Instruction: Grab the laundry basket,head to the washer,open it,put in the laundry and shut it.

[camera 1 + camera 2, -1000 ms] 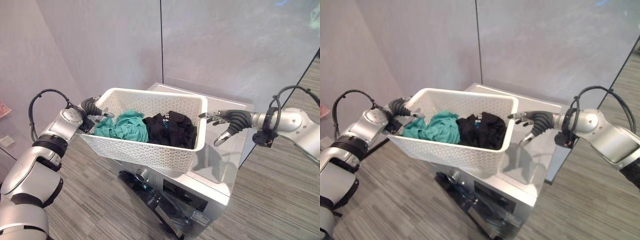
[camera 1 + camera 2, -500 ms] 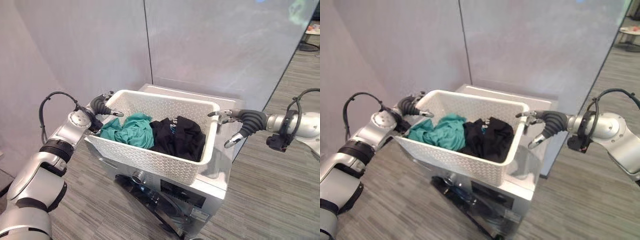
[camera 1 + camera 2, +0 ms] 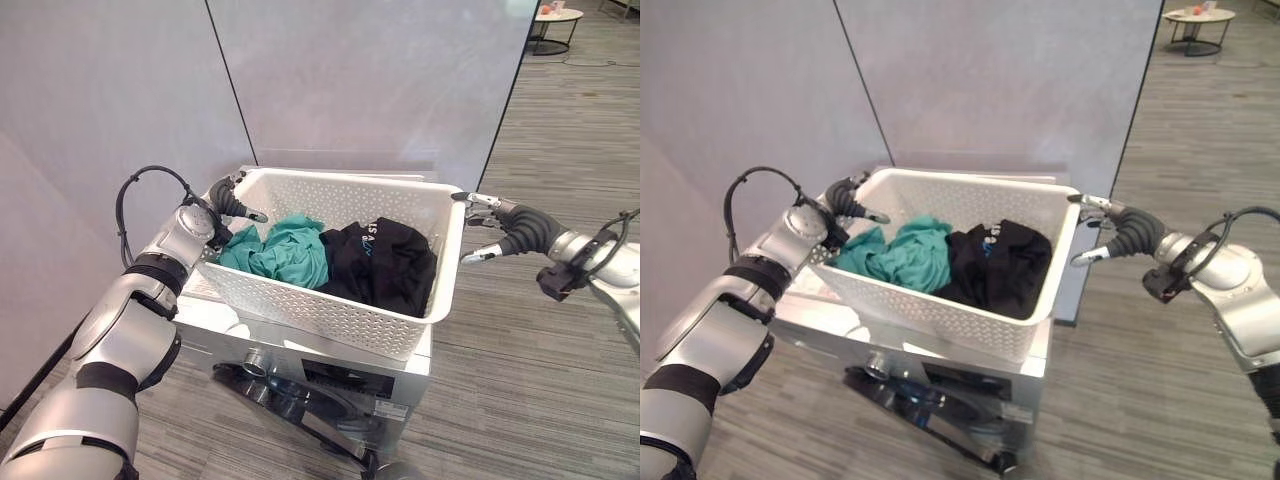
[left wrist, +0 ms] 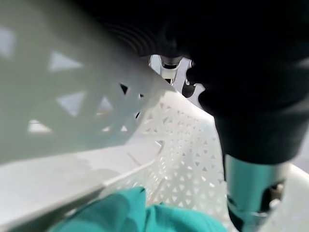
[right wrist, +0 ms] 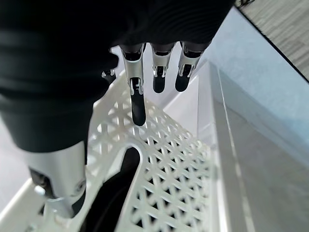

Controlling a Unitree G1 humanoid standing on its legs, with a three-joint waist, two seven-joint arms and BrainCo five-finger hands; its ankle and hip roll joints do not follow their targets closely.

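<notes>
The white laundry basket [image 3: 340,300] sits on the washer [image 3: 330,385], its door open; left hand [image 3: 228,200] curls over one rim, right hand [image 3: 505,222] loosely open beside the other; loading remains

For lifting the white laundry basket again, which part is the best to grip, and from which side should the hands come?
Probably the rim at the two short ends of the white laundry basket, one hand from each side. The right end wall has a handle cutout under the rim. The left hand is hooked over the left rim; the right hand is at the right rim.
</notes>
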